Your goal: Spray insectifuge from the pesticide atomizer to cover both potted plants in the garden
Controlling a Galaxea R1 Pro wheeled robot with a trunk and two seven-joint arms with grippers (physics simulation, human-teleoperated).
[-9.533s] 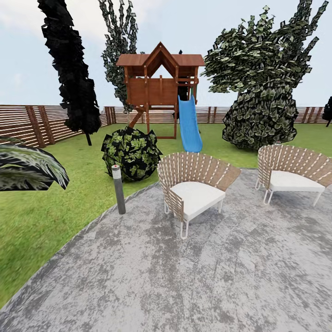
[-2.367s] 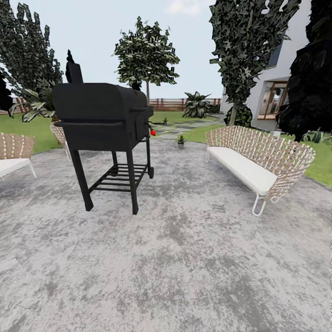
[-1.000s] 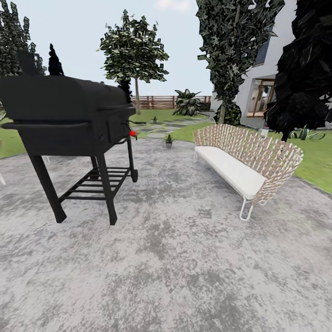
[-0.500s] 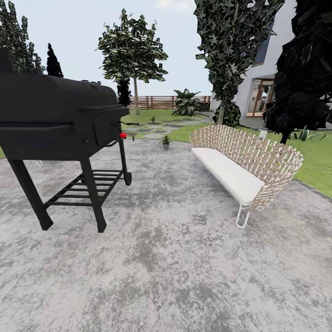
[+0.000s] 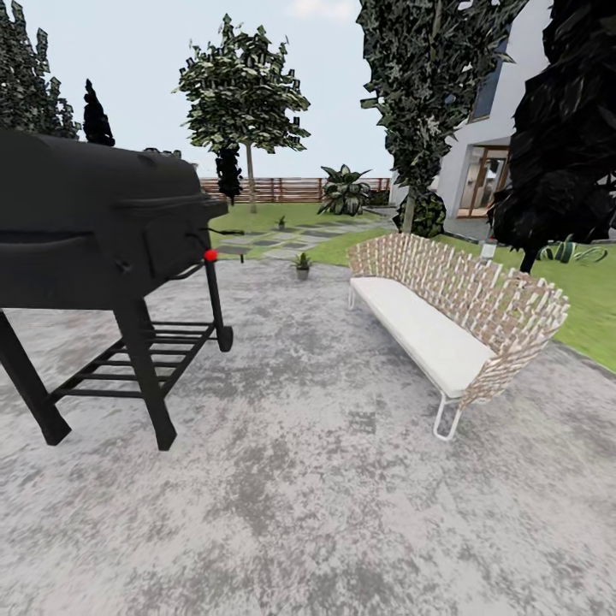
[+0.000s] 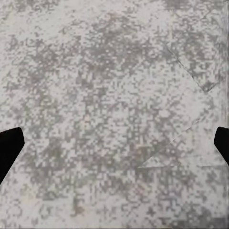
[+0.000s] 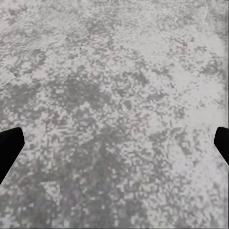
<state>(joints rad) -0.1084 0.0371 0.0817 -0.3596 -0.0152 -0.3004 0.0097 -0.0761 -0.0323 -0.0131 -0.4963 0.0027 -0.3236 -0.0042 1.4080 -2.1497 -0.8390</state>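
I am looking out from the head camera across the round grey paved patio (image 5: 325, 479), which takes up the whole near ground. On my left stands a black barbecue grill (image 5: 94, 231) on four legs, with a slatted lower shelf and a small red knob (image 5: 210, 255) at its right end. On my right a long woven sofa (image 5: 453, 308) with a white cushion runs away from me at a slant, its white wire legs on the paving.

Between grill and sofa, at the patio's far edge, sits one potted plant (image 5: 301, 264): a small green rosette in a tiny grey pot. Beyond it, grey stepping stones (image 5: 299, 235) lead over the lawn (image 5: 590, 308), and a second small green plant (image 5: 281, 222) stands among them (too small for me to make out its pot). The brown slatted fence (image 5: 287, 189) closes the back, with a broad-leaved shrub (image 5: 346, 192) in front of it, tall trees to either side and a white house (image 5: 496, 162) on the right. I cannot pick out the pesticide atomizer anywhere here.

In the left wrist view the left gripper (image 6: 114, 145) hangs over bare mottled paving, its dark fingertips (image 6: 9, 148) at opposite edges, jaws spread wide and holding nothing. The right gripper (image 7: 114, 145) reads the same, fingertips (image 7: 9, 145) far apart over the paving, empty.
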